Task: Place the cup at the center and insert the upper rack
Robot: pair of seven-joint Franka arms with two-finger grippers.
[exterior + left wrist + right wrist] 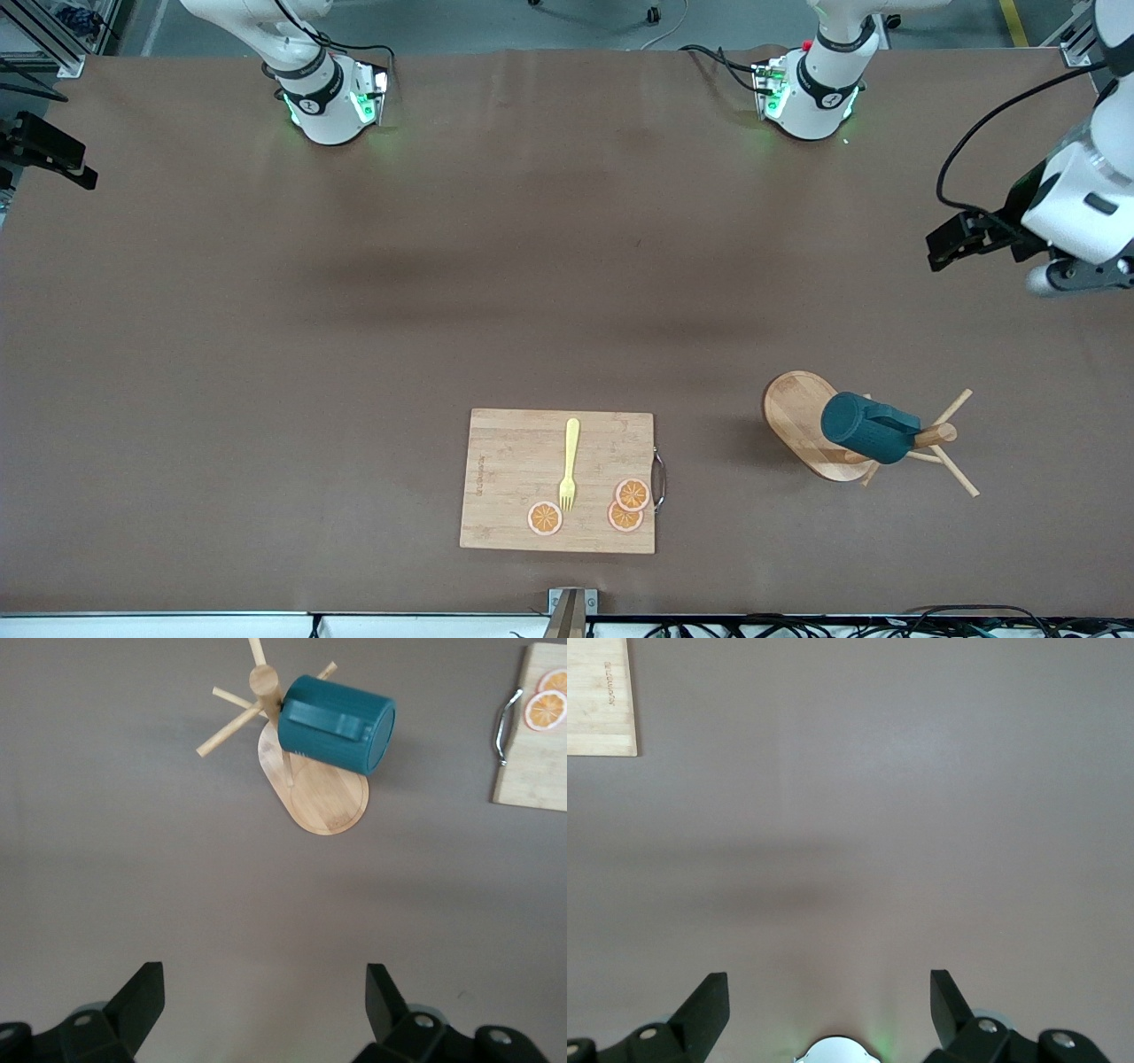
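We hold both grippers spread wide and empty: left gripper (264, 1005) over bare brown table (266, 354) near the ribbed teal cup (337, 724) hanging on the light wooden mug tree (323, 797); right gripper (828, 1010) waits over bare table.

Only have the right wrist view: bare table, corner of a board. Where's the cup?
Observer: The cup hangs sideways on a peg of the rack, toward the left arm's end of the table, beside the board.
Operator: Right hand is open over bare table here. Left hand?
Observer: Left hand is open and empty, over bare table at the left arm's end, with the rack in its wrist view.
Operator: Anything on the board?
Observer: A yellow fork and three orange slices.
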